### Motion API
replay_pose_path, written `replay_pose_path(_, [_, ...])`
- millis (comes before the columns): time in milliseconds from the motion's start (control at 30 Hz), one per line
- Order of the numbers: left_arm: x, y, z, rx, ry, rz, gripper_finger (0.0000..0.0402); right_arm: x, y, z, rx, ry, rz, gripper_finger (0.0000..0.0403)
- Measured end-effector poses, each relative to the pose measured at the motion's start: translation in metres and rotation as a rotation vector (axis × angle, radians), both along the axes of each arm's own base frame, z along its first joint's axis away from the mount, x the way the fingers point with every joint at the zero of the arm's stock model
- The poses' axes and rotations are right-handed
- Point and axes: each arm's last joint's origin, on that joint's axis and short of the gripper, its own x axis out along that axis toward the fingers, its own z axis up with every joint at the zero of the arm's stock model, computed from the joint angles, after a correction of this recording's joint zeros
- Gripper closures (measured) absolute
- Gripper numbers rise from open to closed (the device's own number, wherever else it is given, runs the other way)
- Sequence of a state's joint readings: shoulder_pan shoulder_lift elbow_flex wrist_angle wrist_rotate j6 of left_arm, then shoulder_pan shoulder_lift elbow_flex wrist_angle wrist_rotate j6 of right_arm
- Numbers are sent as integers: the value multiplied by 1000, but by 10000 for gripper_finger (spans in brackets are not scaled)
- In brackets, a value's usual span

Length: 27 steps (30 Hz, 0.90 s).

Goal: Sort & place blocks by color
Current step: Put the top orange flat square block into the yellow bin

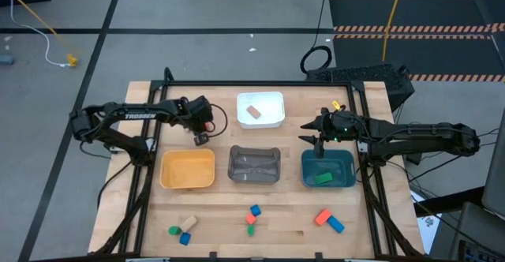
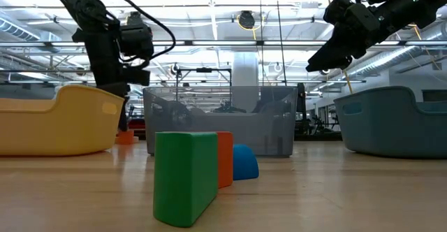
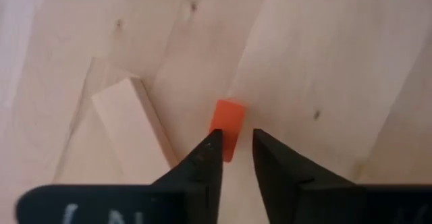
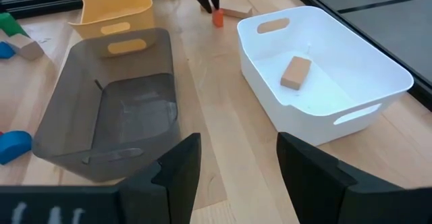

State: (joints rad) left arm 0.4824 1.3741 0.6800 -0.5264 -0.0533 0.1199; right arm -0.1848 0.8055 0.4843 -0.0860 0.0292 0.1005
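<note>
My left gripper points down at the table between the yellow tray and the white tray, open by a narrow gap. A small red-orange block lies on the wood under its tips, with a tan block beside it. My right gripper hovers open and empty over the teal tray's far left corner. That tray holds a green block; a tan block lies in the white tray. Loose blocks lie near the table's near edge. My left gripper comes from above, pointing down, with one fingertip over the red-orange block's near end and the other just beside it. Whether they touch the block I cannot tell. The block lies flat on the table.
The grey tray sits between the yellow and teal trays. In the low view a green block, a red-orange block and a blue block stand close to the camera. A black frame borders the table.
</note>
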Motion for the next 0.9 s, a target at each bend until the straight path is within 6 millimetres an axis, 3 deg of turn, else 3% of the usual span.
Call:
replay_pose_path(233, [2,1,0,-7,-35,37,247,0,0,0,1,0,-1,218])
replay_pose_path(400, [2,1,0,5,-28,11,221,0,0,0,8,-1,-4,218])
replay_pose_path(900, [5,3,2,12,-68,48,248,0,0,0,9,-2,-5,218])
